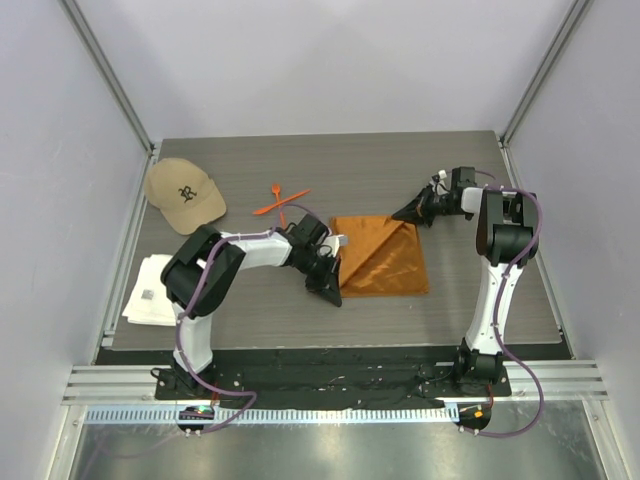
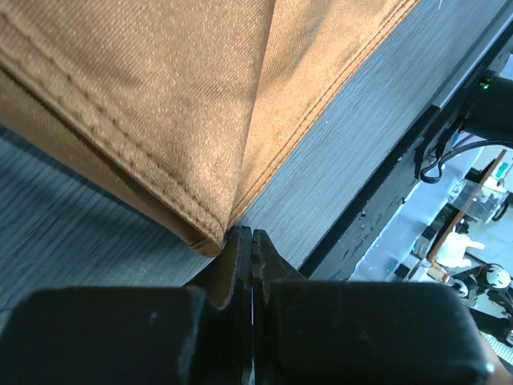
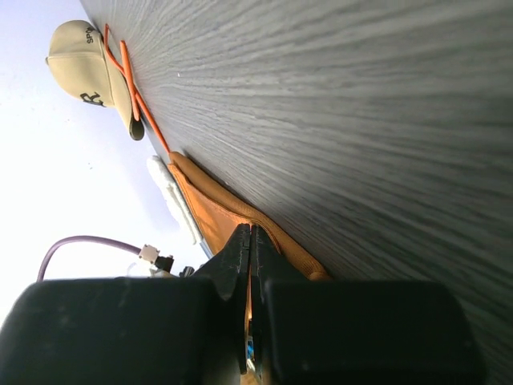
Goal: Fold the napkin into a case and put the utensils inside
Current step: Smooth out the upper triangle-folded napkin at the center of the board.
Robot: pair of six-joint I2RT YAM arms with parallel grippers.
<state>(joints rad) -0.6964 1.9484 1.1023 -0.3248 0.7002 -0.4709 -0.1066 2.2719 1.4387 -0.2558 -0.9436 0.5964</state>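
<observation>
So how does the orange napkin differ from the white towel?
The napkin is rust-orange and thin, the towel white and thicker. The napkin is pinched by the left gripper and right gripper; the towel lies untouched, far left. Both are folded cloth.

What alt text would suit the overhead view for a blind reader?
Two robot arms each pinch the rust-orange napkin on a dark table: the left gripper at its near-left corner, the right gripper at its far-right corner. Two orange utensils, a tan cap and a white towel lie to its left.
</observation>
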